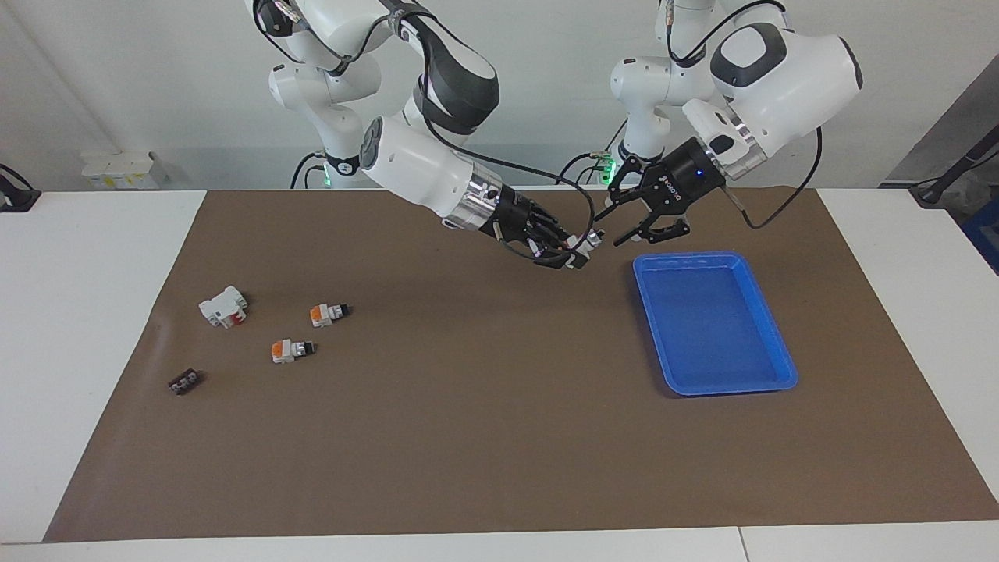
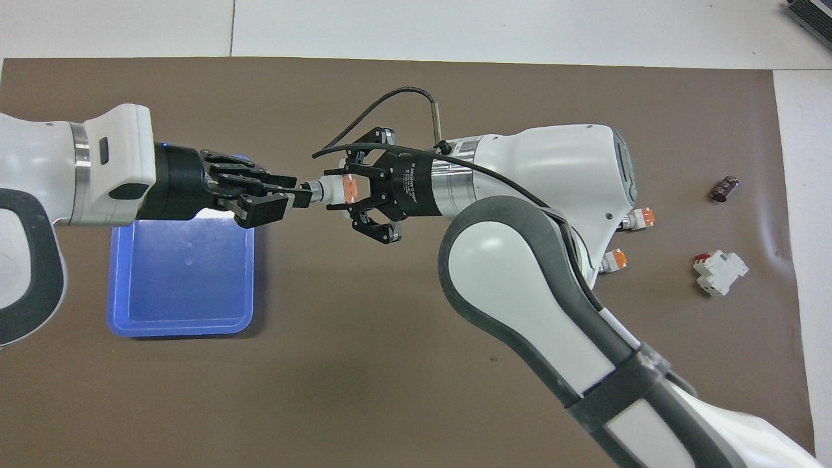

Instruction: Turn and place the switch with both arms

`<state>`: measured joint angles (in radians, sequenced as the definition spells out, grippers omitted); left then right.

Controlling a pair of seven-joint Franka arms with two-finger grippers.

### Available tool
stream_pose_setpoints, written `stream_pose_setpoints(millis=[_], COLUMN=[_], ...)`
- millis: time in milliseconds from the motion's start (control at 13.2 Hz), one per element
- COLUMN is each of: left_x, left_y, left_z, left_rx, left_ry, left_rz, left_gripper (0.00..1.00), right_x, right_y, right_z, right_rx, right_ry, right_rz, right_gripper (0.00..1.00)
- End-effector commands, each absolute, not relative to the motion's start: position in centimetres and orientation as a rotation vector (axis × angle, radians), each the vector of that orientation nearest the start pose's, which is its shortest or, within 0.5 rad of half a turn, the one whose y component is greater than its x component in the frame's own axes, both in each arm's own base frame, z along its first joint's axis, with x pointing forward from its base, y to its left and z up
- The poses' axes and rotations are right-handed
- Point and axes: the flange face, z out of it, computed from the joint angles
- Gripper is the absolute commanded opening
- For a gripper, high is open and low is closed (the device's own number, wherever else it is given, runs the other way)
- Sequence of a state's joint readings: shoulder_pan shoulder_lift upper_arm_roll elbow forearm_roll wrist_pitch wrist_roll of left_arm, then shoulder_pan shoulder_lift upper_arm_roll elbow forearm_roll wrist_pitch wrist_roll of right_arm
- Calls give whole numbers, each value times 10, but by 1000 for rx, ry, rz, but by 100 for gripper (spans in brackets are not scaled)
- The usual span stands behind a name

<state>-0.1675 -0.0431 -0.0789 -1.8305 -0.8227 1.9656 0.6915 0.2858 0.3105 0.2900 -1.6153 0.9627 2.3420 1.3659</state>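
My right gripper (image 1: 576, 254) (image 2: 341, 190) is shut on a switch (image 1: 591, 239) (image 2: 333, 190) by its orange end and holds it tilted in the air, over the mat beside the blue tray (image 1: 730, 389) (image 2: 179, 328). The switch's black-and-silver knob tip points at my left gripper (image 1: 615, 226) (image 2: 281, 195). The left gripper is open, its fingertips right at the knob tip. Two more switches (image 1: 328, 314) (image 1: 291, 350) lie on the mat toward the right arm's end. In the overhead view they show (image 2: 642, 218) (image 2: 615, 260) partly hidden by the right arm.
A larger white block with a red part (image 1: 223, 305) (image 2: 719, 272) and a tiny black piece (image 1: 186, 382) (image 2: 725, 188) lie near the two loose switches. The brown mat (image 1: 484, 437) covers most of the table. The tray holds nothing.
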Motion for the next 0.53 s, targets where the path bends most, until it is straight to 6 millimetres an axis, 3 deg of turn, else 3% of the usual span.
stream_pose_setpoints(millis=[0,76,151,302,453], left_x=[530,529,529,527,523], left_y=[-185,-185,-185,-186,-187], left_z=[577,576,576,578,580], left_rx=[2232,2233,2231,2231,2259], left_ry=[-799,-799,-798,-779,-633], left_rz=[442,438,438,420,325], left_gripper=[15,4,0,0,0], right_x=[580,580,581,581,581], right_y=[362,362,361,361,361], right_z=[507,507,507,507,507], right_rx=[-1702,-1702,-1702,-1701,-1702], right_ry=[1442,1442,1443,1443,1443], right_rz=[645,645,643,644,643], right_gripper=[0,0,0,0,0])
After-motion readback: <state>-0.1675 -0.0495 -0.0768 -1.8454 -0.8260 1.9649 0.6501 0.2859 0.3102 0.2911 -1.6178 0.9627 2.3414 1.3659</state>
